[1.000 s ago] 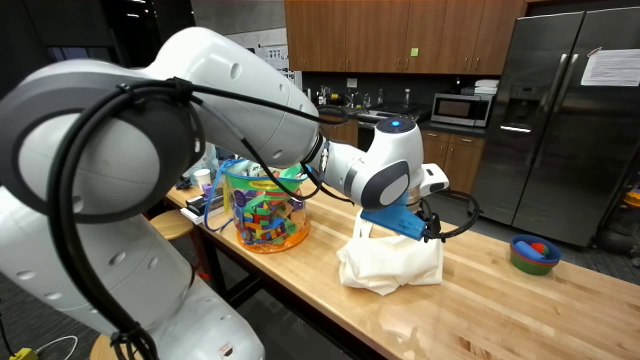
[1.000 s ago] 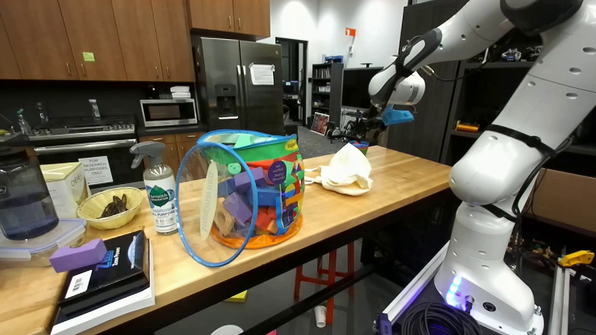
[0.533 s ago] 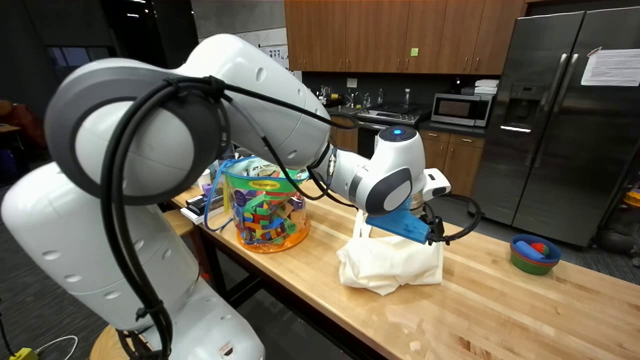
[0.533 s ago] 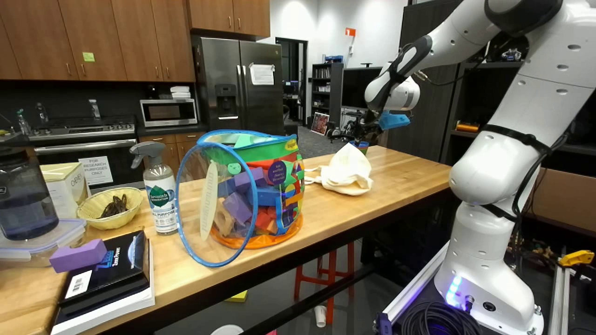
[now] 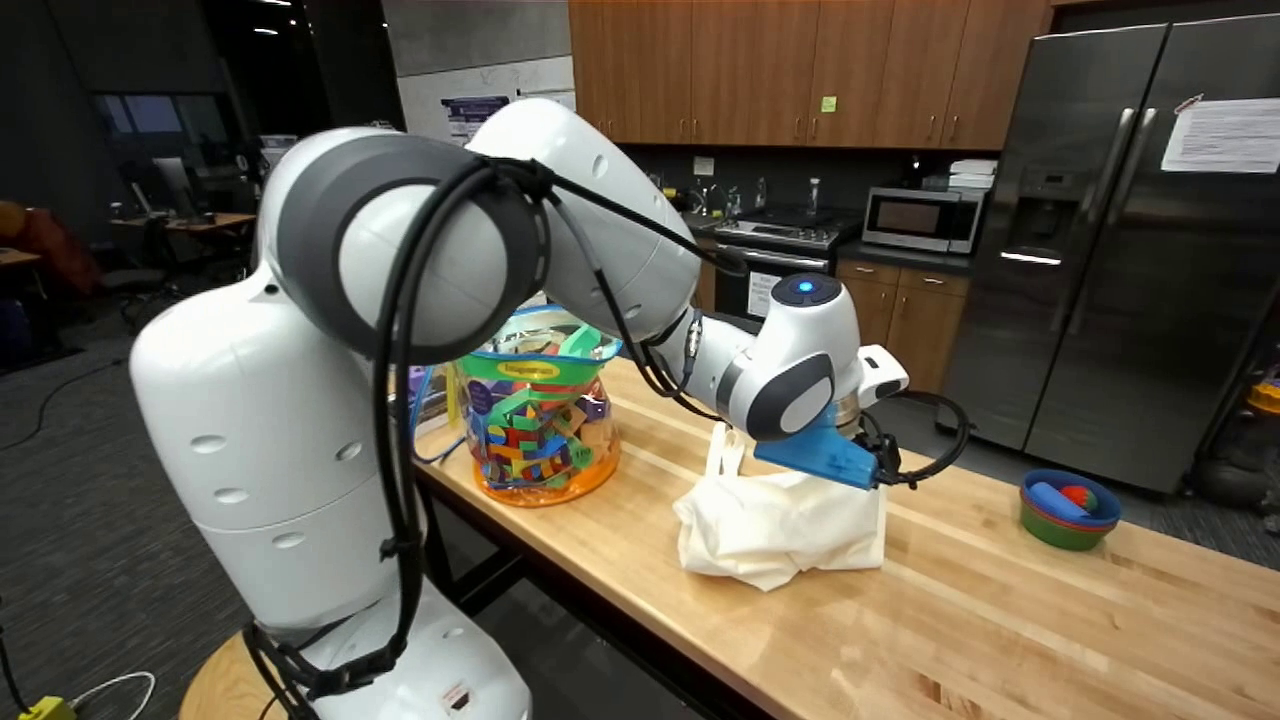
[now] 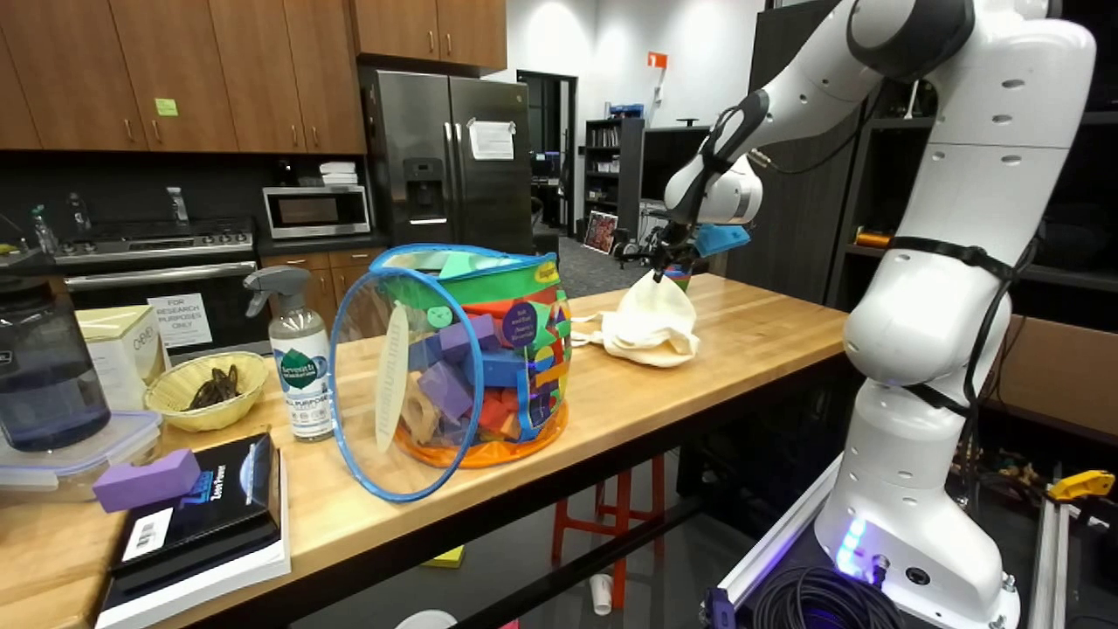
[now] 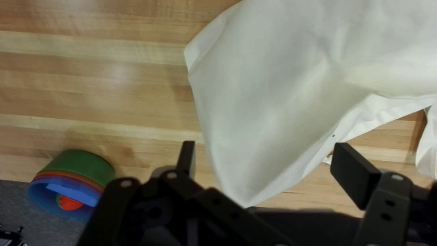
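Cream cloth bag point(image 7: 273, 95) | peak right at hand point(image 7: 268, 159), seen between jaws | jaws spread wide, contact unclear

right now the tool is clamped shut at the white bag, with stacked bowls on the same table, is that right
Not shut: the wrist view shows the tool standing wide open at the white bag. Stacked bowls are on the same table.

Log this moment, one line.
gripper: open | held: nothing | cream bag: corner between jaws in wrist view, contact unclear | nested bowls: apart from bag
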Action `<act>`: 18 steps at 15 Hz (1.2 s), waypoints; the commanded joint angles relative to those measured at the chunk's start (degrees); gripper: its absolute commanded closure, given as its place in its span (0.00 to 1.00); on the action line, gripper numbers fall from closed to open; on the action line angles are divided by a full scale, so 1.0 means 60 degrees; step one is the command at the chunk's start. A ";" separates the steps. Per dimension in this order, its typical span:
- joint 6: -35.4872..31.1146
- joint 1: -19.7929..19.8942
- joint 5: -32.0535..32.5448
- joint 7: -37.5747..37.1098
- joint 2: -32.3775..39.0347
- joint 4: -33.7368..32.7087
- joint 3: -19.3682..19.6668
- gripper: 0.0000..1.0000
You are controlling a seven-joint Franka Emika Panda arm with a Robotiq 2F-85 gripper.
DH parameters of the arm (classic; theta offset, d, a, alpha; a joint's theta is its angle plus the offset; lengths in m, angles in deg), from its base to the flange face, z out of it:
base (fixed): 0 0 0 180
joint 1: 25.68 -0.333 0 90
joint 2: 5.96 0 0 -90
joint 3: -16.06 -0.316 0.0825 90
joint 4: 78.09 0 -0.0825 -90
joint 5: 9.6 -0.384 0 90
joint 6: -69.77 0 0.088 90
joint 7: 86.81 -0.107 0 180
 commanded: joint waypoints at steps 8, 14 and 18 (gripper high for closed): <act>-0.0494 -0.0127 -0.2802 0.3053 0.1774 -0.1508 -0.0316 0.00; -0.0421 -0.0103 -0.3229 0.3777 0.2565 -0.1926 -0.0508 0.00; -0.0421 -0.0238 -0.3005 0.3475 0.2487 -0.1700 -0.0433 0.00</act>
